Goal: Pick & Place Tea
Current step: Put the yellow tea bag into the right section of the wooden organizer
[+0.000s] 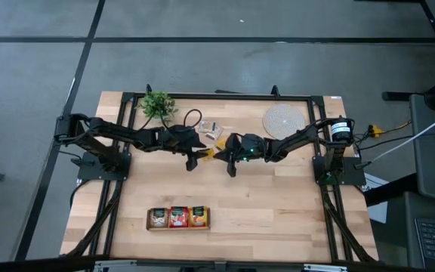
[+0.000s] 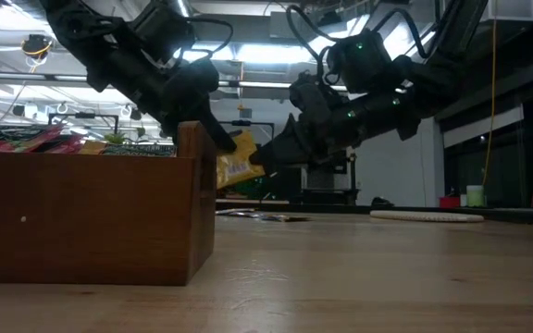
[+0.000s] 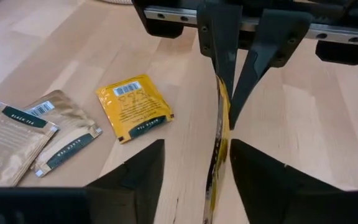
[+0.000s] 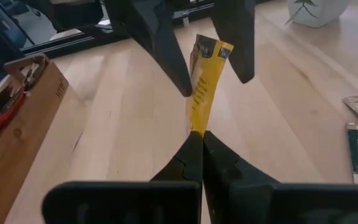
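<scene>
A yellow tea sachet (image 4: 202, 81) hangs in the air over the middle of the table, turned edge-on. My right gripper (image 4: 202, 134) is shut on it. My left gripper (image 3: 197, 144) faces it from the table's left and is open, one finger on either side of the sachet's free end (image 3: 219, 155). More sachets lie flat on the table behind: a yellow one (image 3: 134, 107) and two pale brown ones (image 3: 61, 134). The wooden tray (image 1: 178, 217) sits near the front edge with sachets in its compartments. My right gripper pinches the sachet's end (image 4: 197, 124) between its two fingers, coming from the table's right and slanting slightly down. The sachet sticks out past the fingertips toward my left gripper, its flat faces upright, clear of the table. Whether my left gripper's finger (image 4: 178, 68) touches the sachet, I cannot tell.
A round woven mat (image 1: 284, 121) lies at the back right and a small potted plant (image 1: 158, 104) at the back left. In the low view the tray's wall (image 2: 81, 217) stands close in front at the left. Bare wood lies between the grippers and the tray.
</scene>
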